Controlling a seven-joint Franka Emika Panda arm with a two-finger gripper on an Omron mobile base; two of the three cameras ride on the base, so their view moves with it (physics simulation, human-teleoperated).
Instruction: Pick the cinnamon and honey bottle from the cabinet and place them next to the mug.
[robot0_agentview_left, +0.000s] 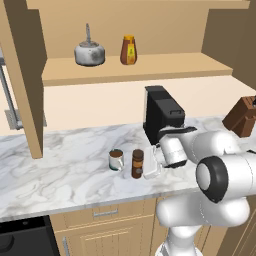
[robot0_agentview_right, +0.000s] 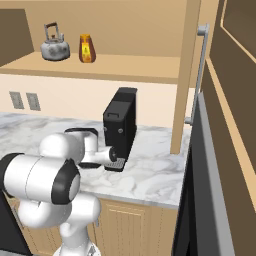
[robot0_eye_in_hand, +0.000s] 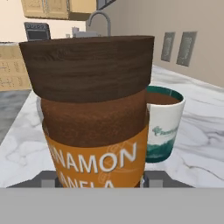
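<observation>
The cinnamon (robot0_agentview_left: 137, 163) is a dark brown jar with an orange label, upright on the marble counter just right of the mug (robot0_agentview_left: 116, 160). My gripper (robot0_agentview_left: 143, 168) reaches in from the right and is shut on the cinnamon. In the hand view the cinnamon (robot0_eye_in_hand: 94, 109) sits between my fingertips (robot0_eye_in_hand: 49, 177), and the mug (robot0_eye_in_hand: 164, 127) stands close behind it to the right. The honey bottle (robot0_agentview_left: 128, 50) stands on the cabinet shelf (robot0_agentview_left: 165, 67), also seen from the other side as the honey bottle (robot0_agentview_right: 87, 48) on the shelf (robot0_agentview_right: 125, 67).
A grey kettle (robot0_agentview_left: 90, 52) stands left of the honey bottle on the shelf. A black coffee machine (robot0_agentview_left: 160, 115) rises right behind my hand. A brown knife block (robot0_agentview_left: 242, 116) stands at the far right. Open marble counter (robot0_agentview_left: 60, 170) lies left of the mug.
</observation>
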